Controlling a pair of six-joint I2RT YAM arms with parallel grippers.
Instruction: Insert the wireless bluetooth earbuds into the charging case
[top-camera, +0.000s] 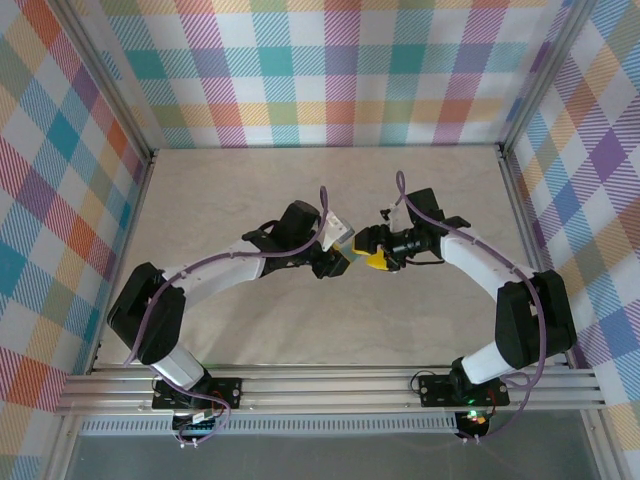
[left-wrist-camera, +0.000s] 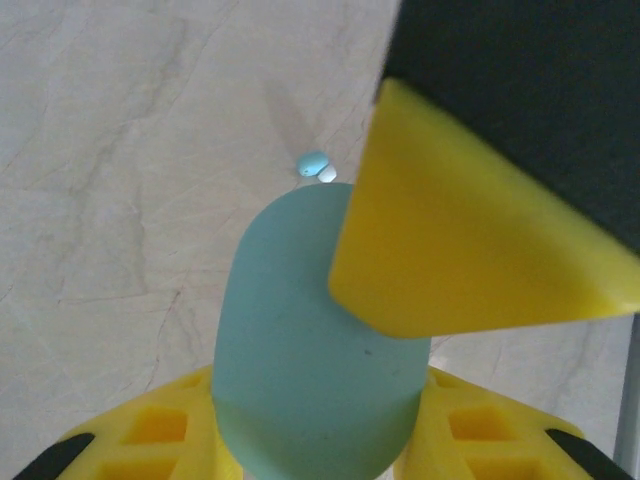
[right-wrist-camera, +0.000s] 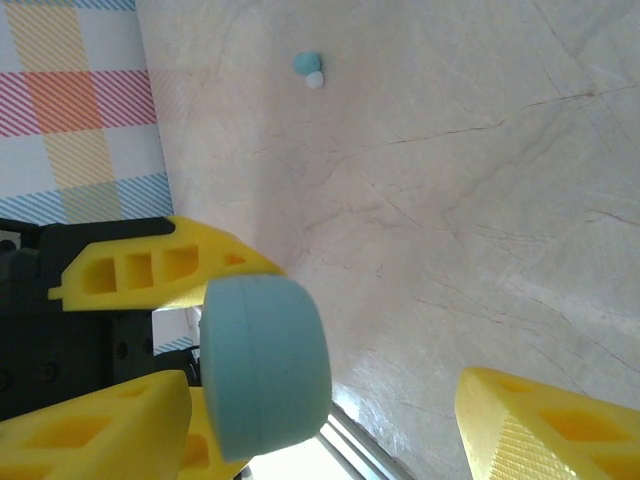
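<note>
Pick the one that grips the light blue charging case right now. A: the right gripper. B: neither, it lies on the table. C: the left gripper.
C: in the left wrist view the charging case sits clamped between the yellow fingers of the left gripper, while the right gripper stands open.

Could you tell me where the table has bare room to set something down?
Bare: the far table strip up to the back wall, and the near patch between the arms. Crowded: the centre, where the left end effector holds the case beside the right end effector.
</note>
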